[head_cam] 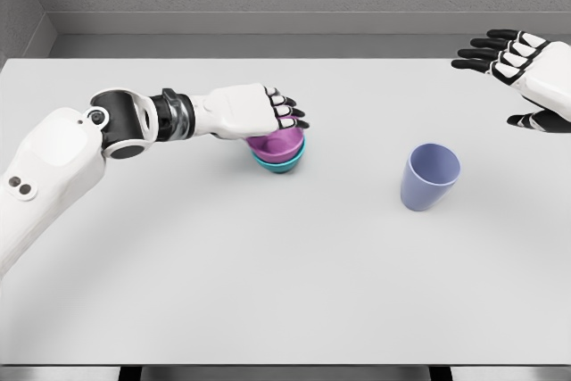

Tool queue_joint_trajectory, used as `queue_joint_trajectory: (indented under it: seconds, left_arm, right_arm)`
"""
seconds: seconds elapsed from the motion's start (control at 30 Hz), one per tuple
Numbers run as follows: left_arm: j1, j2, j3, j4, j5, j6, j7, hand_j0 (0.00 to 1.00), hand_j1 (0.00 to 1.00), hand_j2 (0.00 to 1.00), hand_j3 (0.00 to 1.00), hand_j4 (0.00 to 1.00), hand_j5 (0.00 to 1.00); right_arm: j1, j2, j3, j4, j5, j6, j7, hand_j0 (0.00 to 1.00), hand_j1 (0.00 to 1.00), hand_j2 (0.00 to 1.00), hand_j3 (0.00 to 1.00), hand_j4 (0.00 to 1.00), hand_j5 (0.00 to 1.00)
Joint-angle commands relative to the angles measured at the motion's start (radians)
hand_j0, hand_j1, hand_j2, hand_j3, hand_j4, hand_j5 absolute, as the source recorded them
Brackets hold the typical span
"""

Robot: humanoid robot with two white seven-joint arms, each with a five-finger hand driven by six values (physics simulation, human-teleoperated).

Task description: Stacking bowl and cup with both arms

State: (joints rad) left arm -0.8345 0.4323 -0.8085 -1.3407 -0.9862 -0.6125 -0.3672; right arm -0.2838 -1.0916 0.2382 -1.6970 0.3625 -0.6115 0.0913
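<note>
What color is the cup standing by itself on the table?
The cup is a pale bluish purple, like lavender. The head view shows it clearly.

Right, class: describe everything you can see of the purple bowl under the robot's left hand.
The purple bowl looks like smooth, glossy plastic, magenta-violet, open side up. It sits nested inside a teal bowl on the white table, left of the lavender cup. The left hand covers its far part, fingers curled over the rim, so only part of its inside shows.
</note>
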Motion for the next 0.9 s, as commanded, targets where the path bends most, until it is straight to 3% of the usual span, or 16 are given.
queue_joint_trajectory:
  seconds: [0.0,0.23,0.37,0.47,0.63,0.77,0.8,0.83,0.87]
  left_arm:
    - [0.0,0.0,0.003,0.0,0.008,0.002,0.001,1.0,1.0,1.0,1.0,1.0,1.0]
    - [-0.009,0.017,0.006,-0.002,0.049,0.002,0.004,1.0,1.0,1.0,1.0,1.0,1.0]
    - [-0.012,0.117,0.008,-0.012,0.092,0.002,0.004,1.0,1.0,1.0,1.0,1.0,1.0]
    - [-0.017,0.232,0.015,-0.009,0.253,0.002,0.004,1.0,1.0,1.0,1.0,1.0,1.0]
    - [-0.008,0.352,0.015,-0.002,0.509,0.002,0.004,1.0,1.0,1.0,1.0,1.0,1.0]
    - [0.002,0.416,0.035,-0.002,0.587,0.002,0.004,1.0,1.0,1.0,1.0,1.0,1.0]
    - [0.003,0.436,0.037,-0.002,0.6,0.002,0.004,1.0,1.0,1.0,1.0,1.0,1.0]
    - [0.005,0.453,0.037,-0.002,0.612,0.002,0.004,1.0,1.0,1.0,1.0,1.0,1.0]
    - [0.005,0.459,0.035,-0.002,0.613,0.002,0.004,1.0,1.0,1.0,1.0,1.0,1.0]
  right_arm:
    - [0.0,-0.002,0.0,0.0,-0.007,0.001,-0.001,1.0,1.0,1.0,1.0,1.0,1.0]
    - [-0.002,-0.002,-0.002,0.0,-0.007,0.001,-0.001,1.0,1.0,1.0,1.0,1.0,1.0]
    - [-0.003,-0.004,-0.002,0.002,-0.007,0.001,-0.001,1.0,1.0,1.0,1.0,1.0,1.0]
    - [0.0,-0.007,-0.002,-0.003,-0.007,0.001,-0.001,1.0,1.0,1.0,1.0,1.0,1.0]
    - [0.006,-0.01,-0.002,-0.009,-0.007,0.001,0.001,1.0,1.0,1.0,1.0,1.0,1.0]
    - [0.008,-0.011,-0.026,-0.012,-0.004,0.001,0.01,1.0,1.0,1.0,1.0,1.0,1.0]
    - [0.006,-0.011,-0.028,-0.009,-0.004,0.001,0.068,1.0,1.0,1.0,1.0,1.0,1.0]
    - [0.002,0.001,-0.022,-0.006,0.0,0.001,0.195,1.0,1.0,1.0,1.0,1.0,1.0]
    - [-0.005,0.003,-0.016,-0.016,0.003,0.056,0.29,1.0,1.0,1.0,1.0,1.0,1.0]
